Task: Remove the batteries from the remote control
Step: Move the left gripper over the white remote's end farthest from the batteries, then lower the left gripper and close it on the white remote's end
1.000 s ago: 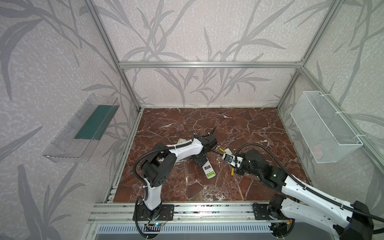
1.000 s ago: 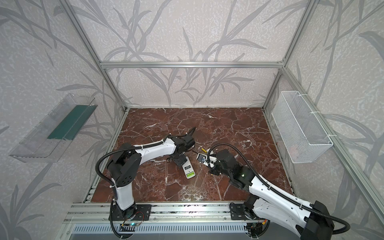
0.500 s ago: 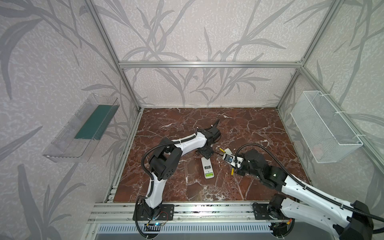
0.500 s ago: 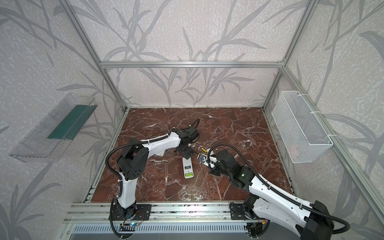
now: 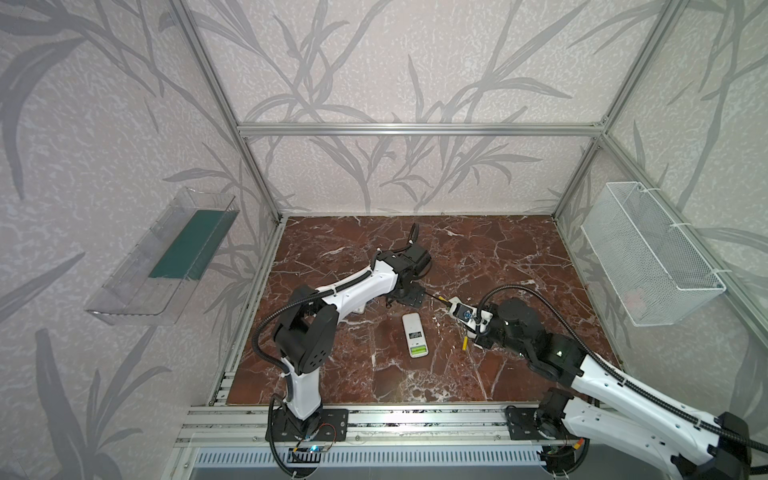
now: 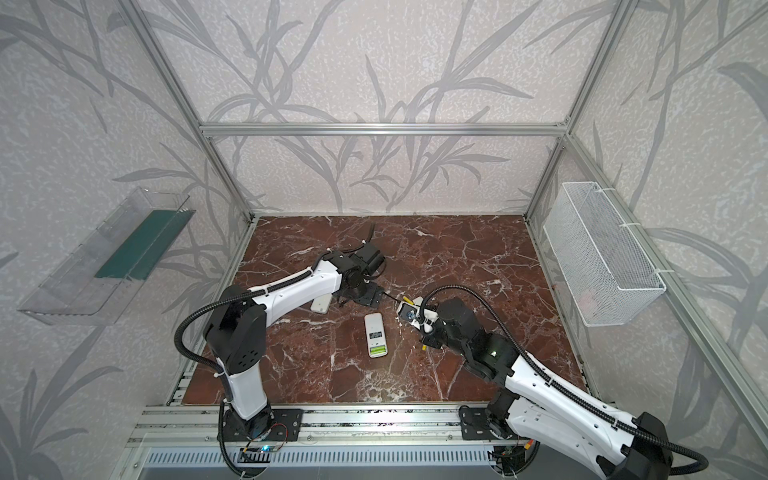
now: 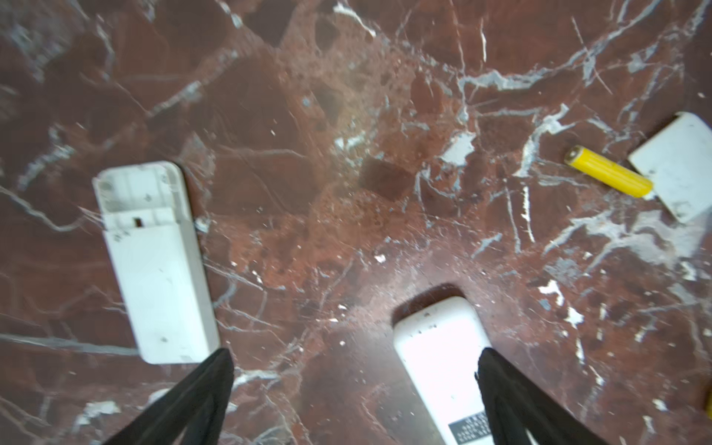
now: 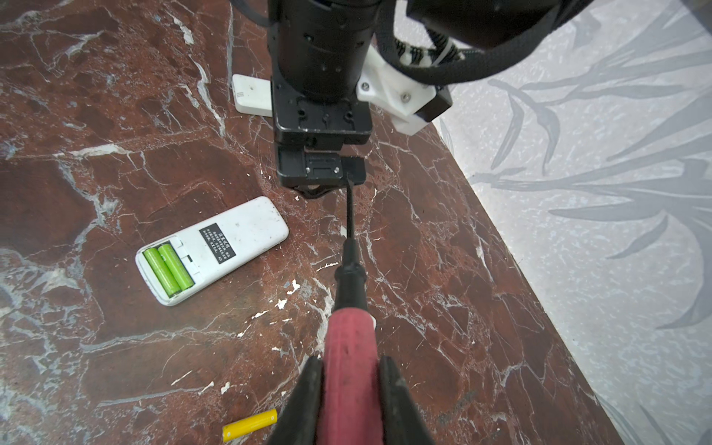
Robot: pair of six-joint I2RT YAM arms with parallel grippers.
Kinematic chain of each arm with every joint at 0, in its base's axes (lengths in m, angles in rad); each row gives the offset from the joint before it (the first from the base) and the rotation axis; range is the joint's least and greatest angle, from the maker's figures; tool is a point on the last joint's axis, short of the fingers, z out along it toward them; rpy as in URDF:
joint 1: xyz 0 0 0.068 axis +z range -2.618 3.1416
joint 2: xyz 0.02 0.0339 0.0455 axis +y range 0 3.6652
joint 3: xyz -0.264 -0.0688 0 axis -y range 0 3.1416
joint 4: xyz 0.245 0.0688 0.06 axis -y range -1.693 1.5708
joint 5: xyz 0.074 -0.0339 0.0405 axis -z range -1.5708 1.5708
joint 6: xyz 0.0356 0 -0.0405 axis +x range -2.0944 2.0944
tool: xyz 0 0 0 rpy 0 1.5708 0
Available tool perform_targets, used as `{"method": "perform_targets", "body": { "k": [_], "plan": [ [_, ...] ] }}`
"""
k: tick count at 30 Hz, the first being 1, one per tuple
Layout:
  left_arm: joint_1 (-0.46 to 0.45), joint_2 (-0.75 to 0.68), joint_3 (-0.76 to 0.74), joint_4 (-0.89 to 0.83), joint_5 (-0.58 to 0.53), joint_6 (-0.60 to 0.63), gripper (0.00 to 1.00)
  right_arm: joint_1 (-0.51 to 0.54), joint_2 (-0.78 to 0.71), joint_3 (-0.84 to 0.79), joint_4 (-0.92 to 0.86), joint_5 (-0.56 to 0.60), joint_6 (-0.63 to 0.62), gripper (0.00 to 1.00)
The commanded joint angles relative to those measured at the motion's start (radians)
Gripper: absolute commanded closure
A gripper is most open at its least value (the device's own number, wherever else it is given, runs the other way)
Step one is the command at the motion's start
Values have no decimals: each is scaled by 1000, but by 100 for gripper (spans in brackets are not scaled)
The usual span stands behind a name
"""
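A white remote control (image 5: 414, 332) (image 6: 375, 332) lies back-up in the middle of the floor. Its compartment is uncovered, with two lime green batteries (image 8: 168, 268) (image 5: 418, 351) seated in it. My left gripper (image 7: 354, 362) (image 5: 405, 297) hovers open over the remote's far end (image 7: 439, 358), with nothing between its fingers. My right gripper (image 8: 350, 370) (image 5: 461, 309) is shut on the pink-red handle of a screwdriver (image 8: 350, 346). The dark shaft (image 8: 350, 215) points at the left gripper's body. A loose yellow battery (image 8: 250, 424) (image 7: 608, 177) lies on the floor beside it.
A second white remote (image 7: 154, 262) (image 6: 322, 305) with an empty compartment lies partly under the left arm. A white cover (image 7: 678, 165) rests beside the yellow battery. A wire basket (image 5: 648, 257) hangs on the right wall and a clear shelf (image 5: 166, 257) on the left wall.
My left arm has risen and moved slightly back, off the remote, so the remote now lies uncovered. The right gripper and screwdriver have stayed put.
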State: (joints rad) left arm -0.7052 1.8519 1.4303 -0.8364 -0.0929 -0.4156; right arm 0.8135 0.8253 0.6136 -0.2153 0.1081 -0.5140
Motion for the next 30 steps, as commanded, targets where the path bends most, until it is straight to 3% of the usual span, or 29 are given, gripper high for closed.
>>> {"method": "perform_targets", "body": {
  "k": [1, 9, 20, 30],
  "plan": [
    [-26, -25, -65, -35, 84, -136, 1, 5, -15, 33, -63, 24, 13, 100],
    [-30, -58, -170, 54, 131, -217, 1, 6, -58, 27, -90, 61, 8, 100],
    [-53, 2, -142, 83, 184, -232, 1, 5, -63, 18, -72, 64, -8, 100],
    [-70, 57, -107, 99, 231, -249, 15, 5, -69, 20, -62, 61, -9, 100]
  ]
}}
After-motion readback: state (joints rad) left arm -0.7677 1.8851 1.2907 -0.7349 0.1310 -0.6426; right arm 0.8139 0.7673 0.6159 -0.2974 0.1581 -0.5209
